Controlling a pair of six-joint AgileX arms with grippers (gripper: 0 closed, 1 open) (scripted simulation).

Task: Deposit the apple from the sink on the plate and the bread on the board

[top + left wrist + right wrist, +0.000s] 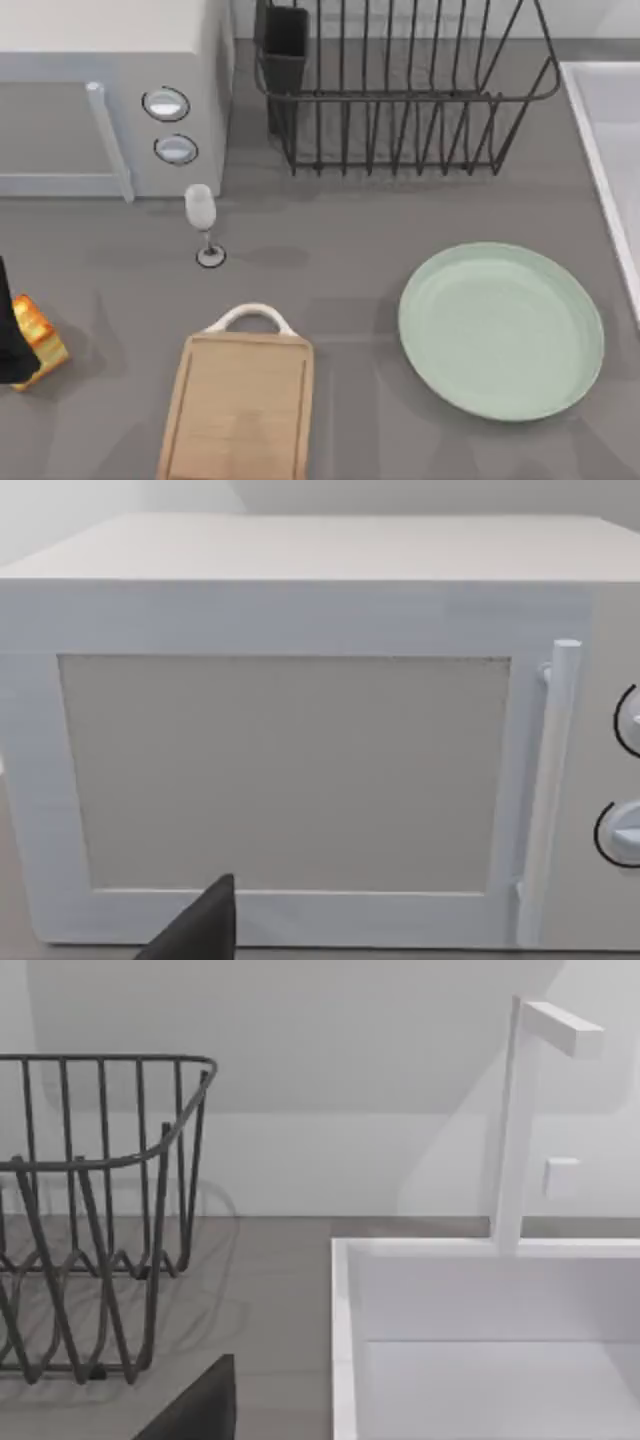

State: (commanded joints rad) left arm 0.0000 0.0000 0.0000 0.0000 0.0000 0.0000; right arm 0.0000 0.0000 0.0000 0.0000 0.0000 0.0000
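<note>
My left gripper (12, 345) is standing at nine o'clock, against the golden-orange, pale-sided bread chunk (38, 335); finger state undeterminable. The light wooden handled board (240, 410) is lying at six o'clock.

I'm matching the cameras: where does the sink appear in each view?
Top view: sink at the right edge, right of the dish rack.
Right wrist view: sink beside the rack, faucet on its rim.
Left wrist view: faces the microwave instead.
Shared landmark: the dish rack.
</note>
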